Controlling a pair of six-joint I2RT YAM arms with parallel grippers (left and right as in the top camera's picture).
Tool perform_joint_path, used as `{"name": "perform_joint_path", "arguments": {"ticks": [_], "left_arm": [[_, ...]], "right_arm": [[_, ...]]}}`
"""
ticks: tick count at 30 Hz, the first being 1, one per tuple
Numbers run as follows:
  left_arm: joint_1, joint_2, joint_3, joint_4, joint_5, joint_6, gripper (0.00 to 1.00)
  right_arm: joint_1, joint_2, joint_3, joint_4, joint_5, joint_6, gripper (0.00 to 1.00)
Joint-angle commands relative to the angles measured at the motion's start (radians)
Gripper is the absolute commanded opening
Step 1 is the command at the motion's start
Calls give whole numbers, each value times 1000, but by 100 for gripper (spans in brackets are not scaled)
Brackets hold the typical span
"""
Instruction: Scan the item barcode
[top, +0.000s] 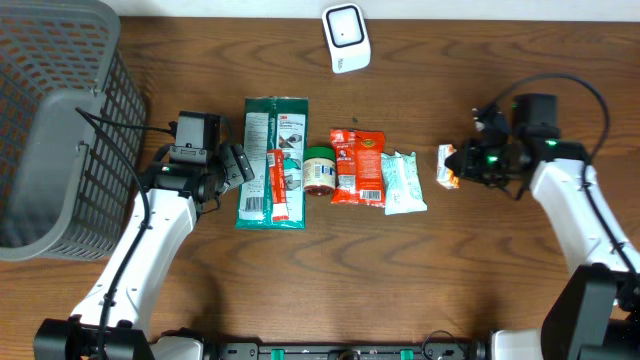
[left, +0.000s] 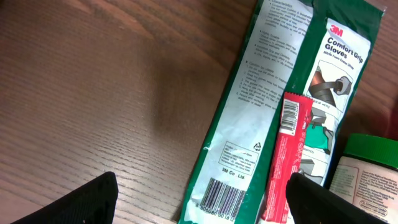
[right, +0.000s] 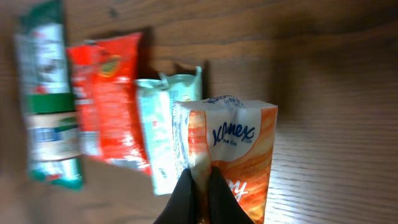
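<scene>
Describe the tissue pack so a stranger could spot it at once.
Find the row of packets across the middle of the wooden table. Just beyond its right end, the right gripper pinches a small tissue pack. It alone is orange and white, apart from the row.

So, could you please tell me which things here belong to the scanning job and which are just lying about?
In the job: Kleenex pack, gripped by the shut right claw; white scanner.

Lying about: gloves packet, red stick sachet, green-lidded jar, red snack bag, pale green packet, grey basket; left claw, open.
</scene>
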Motion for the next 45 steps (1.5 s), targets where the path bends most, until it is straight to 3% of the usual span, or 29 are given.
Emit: {"name": "perform_joint_path", "arguments": {"ticks": [1, 13, 18, 27, 35, 45], "left_arm": [[3, -5, 17, -3, -19, 10, 87], [3, -5, 17, -3, -19, 10, 87], [3, -5, 17, -3, -19, 10, 87], [3, -5, 17, -3, -19, 10, 87], [3, -5, 17, -3, -19, 10, 86], [3, -5, 17, -3, -19, 10, 87]], "right_arm": [[-78, 45, 8, -4, -320, -87, 1], [-133, 292, 2, 40, -599, -261, 1], [-143, 393, 2, 97, -607, -261, 1], [-191, 410, 2, 93, -560, -276, 5], [-193, 410, 2, 71, -426, -276, 26], [-199, 393, 23, 67, -401, -276, 50]]}}
